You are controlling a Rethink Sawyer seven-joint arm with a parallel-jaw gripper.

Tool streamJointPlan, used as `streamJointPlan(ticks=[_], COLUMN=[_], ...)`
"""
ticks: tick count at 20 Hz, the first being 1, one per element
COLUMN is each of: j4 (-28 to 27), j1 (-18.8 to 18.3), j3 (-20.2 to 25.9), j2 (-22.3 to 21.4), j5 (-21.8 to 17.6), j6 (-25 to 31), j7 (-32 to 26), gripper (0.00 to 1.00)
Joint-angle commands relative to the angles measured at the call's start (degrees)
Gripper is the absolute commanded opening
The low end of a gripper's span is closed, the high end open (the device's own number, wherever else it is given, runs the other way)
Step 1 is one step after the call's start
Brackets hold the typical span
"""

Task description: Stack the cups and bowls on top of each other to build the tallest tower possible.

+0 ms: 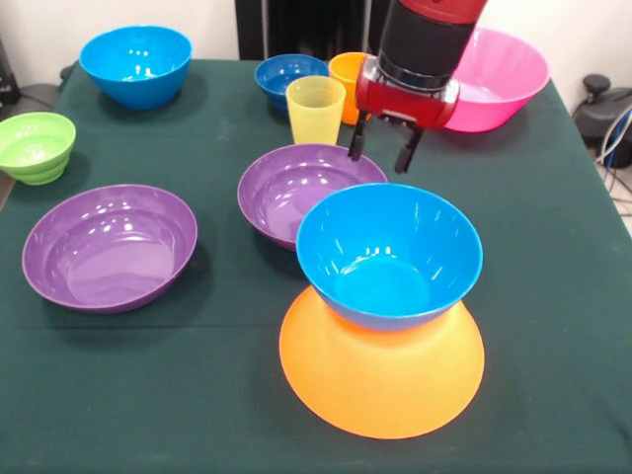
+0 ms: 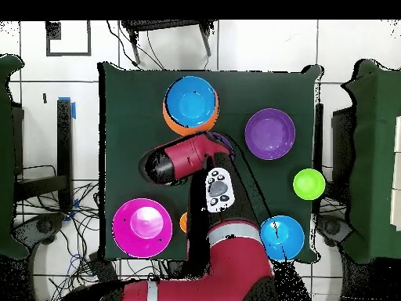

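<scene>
"Where are we with the tower (image 1: 383, 326) now?"

"I see two pieces so far. The big yellow-orange bowl (image 1: 380, 380) sits upside down on the green surface (image 1: 553, 296), near the front. A bright blue bowl (image 1: 389, 255) sits on top of it, open side up. So I think the first stacking step is done."

"And the fingers (image 1: 383, 150)?"

"They hang just behind the blue bowl, over the rim of a purple bowl (image 1: 296, 190). They are spread apart and hold nothing."

"What do I go for next?"

"My guess is the purple bowl right under me. It is the closest one. I would drop down, pinch its rim, lift it, and set it on the blue bowl."

"Anything else to pick from?"

"Lots. Another purple bowl (image 1: 109, 247) is off to one side. A green bowl (image 1: 36, 146) and a second bright blue bowl (image 1: 135, 64) are well apart from the tower. The yellow cup (image 1: 315, 109), the orange cup (image 1: 347, 75), a dark blue bowl (image 1: 286, 79) and the pink bowl (image 1: 499, 74) wait at the back."
</scene>
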Motion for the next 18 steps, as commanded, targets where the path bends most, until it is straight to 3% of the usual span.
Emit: streamJointPlan(ticks=[1, 6, 10, 18], j4=[-8.1, -10.8, -11.1, -10.0], j1=[-0.3, -0.4, -0.5, 0.7], j3=[5.9, 6.5, 6.4, 3.5], j2=[5.9, 10.1, 10.9, 10.3], j5=[-6.6, -8.0, -8.4, -7.3], j6=[0.7, -1.8, -2.1, 2.7], j7=[-14.5, -13.5, -12.3, -8.9], gripper=[1.0, 1.0, 1.0, 1.0])
